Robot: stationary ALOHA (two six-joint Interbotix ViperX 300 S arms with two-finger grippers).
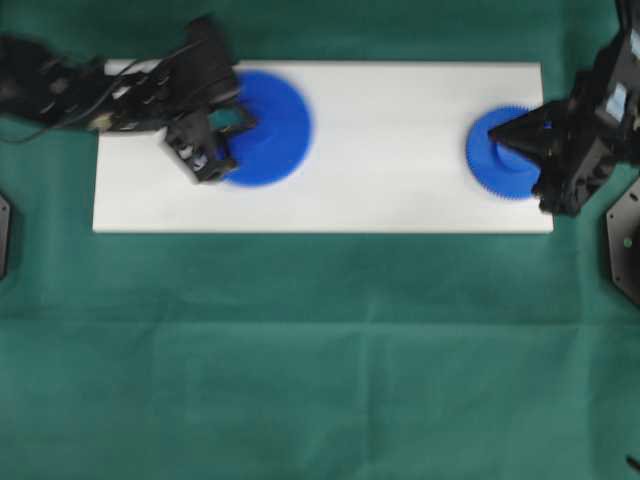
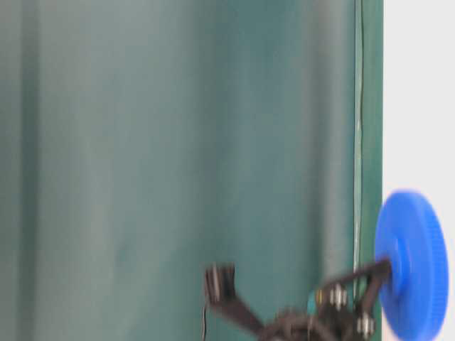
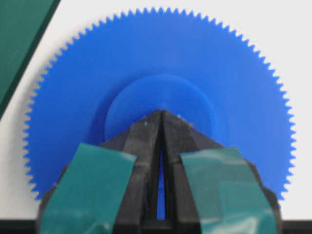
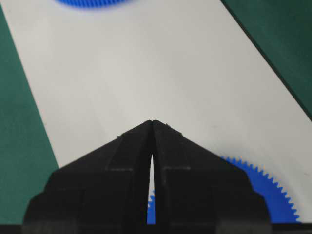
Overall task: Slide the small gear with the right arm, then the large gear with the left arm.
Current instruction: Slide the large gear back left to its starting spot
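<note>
While both grippers sit pressed together, your left gripper (image 3: 161, 114) rests its tips on the large gear's (image 1: 262, 128) hub left of the white board's (image 1: 390, 150) middle; the small gear (image 1: 503, 152) lies far right under your right gripper (image 1: 522, 132).

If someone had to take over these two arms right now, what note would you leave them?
Left gripper: fingers shut, tips on the hub of the large gear, left of the middle of the white board.
Right gripper: fingers shut, over the small gear at the board's right end.
Done: cannot tell; both gears lie far apart, on opposite sides of the middle.
Left: check whether the small gear's slide is finished, then the large gear with the left arm. The large gear looks blurred overhead.
</note>
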